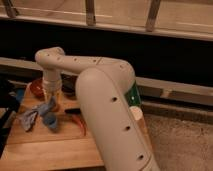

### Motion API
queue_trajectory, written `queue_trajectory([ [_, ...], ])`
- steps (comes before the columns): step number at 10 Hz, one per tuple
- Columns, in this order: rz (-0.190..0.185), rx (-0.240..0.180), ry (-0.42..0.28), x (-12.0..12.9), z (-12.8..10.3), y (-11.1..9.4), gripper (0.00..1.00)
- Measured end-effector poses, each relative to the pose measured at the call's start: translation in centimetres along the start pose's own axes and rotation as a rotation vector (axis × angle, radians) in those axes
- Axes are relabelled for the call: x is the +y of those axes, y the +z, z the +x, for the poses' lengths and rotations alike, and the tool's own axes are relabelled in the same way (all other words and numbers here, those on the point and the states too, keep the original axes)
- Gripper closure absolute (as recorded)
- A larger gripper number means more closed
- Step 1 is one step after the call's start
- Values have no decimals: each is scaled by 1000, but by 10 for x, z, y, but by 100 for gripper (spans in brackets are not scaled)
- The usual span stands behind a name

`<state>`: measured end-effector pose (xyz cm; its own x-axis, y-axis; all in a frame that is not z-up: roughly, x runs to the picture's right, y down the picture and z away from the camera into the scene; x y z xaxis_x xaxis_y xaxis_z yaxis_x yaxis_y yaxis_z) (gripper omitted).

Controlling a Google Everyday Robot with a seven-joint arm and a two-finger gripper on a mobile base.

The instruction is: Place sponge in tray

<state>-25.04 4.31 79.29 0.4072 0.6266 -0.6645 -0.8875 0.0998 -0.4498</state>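
Gripper near left edge of table

A single view looks down from high up, just behind the arm, and faces forward across the wooden tabletop toward a dark wall and rails beyond. The arm sits very near the lens (it fills the centre and lower right). It extends away leftward to the gripper, low over the tabletop's left part.
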Motion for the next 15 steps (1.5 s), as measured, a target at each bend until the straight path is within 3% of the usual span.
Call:
queue_trajectory([
  [3, 2, -65, 121, -59, 25, -38, 100],
  [11, 2, -79, 134, -59, 26, -42, 100],
  [13, 5, -133, 174, -74, 16, -55, 100],
  [15, 3, -221, 251, -101, 6, -79, 100],
])
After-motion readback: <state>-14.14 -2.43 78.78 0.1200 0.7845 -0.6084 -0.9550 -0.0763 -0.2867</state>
